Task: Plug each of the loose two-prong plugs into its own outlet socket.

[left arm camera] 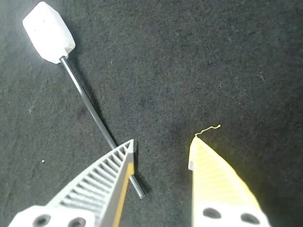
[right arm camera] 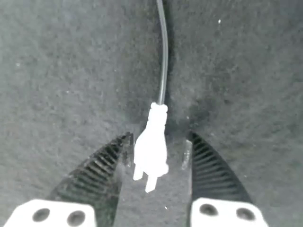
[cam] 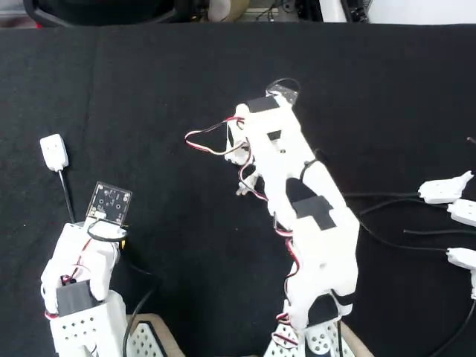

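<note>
Between the spread fingers of the right gripper (right arm camera: 157,141) lies a white two-prong plug (right arm camera: 151,152). Both fingers (right arm camera: 102,165) are dark ribbed wedges that taper to a point. A gap shows on each side of the plug, so neither finger grips it. The plug body is smooth moulded plastic and narrows to a ridged collar. Its two flat prongs point back toward the wrist. A thin grey cord (right arm camera: 163,52) runs straight out from the collar across the cloth.

The left gripper (left arm camera: 163,140) is also spread and holds nothing. One finger is a pale grey ribbed wedge (left arm camera: 106,177) and the other is yellow (left arm camera: 213,175). A thin dark cable (left arm camera: 90,111) passes under the grey fingertip. It leads away to a white outlet socket (left arm camera: 49,33), a smooth rounded block lying flat and well clear of both fingers.

From the high view, the left arm (cam: 78,282) sits at the near left corner. The outlet socket (cam: 53,151) lies just beyond it, with its cable trailing back toward the arm. The right arm (cam: 305,201) stretches up the middle of the table. Three white cord fittings (cam: 442,190) with black leads lie at the right edge, well apart from both arms. Whether they are plugs or sockets cannot be told at this range. A black felt-like cloth (cam: 171,89) covers the whole table.
</note>
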Robot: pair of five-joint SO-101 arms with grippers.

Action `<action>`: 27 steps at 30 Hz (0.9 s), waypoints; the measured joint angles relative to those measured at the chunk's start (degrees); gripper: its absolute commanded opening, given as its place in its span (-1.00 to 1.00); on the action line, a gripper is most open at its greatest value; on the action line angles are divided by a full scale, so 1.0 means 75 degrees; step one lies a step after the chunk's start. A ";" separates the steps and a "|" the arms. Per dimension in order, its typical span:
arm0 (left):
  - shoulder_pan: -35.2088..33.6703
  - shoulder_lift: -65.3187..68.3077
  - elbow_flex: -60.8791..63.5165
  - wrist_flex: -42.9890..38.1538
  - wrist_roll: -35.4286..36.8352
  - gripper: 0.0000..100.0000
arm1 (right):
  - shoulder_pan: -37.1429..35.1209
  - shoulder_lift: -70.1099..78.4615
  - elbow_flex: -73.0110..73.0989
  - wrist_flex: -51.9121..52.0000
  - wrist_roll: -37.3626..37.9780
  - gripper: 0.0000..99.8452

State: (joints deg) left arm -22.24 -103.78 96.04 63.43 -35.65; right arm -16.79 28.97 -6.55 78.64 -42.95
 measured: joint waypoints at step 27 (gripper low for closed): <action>0.0000 0.0000 0.0000 0.0234 -0.0059 -0.62 | -0.0023 0.0375 0.0000 -0.0434 -0.0082 -0.98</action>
State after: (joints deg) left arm -22.24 -103.78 96.04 65.19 -36.09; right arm -16.97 31.78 -6.55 75.38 -43.56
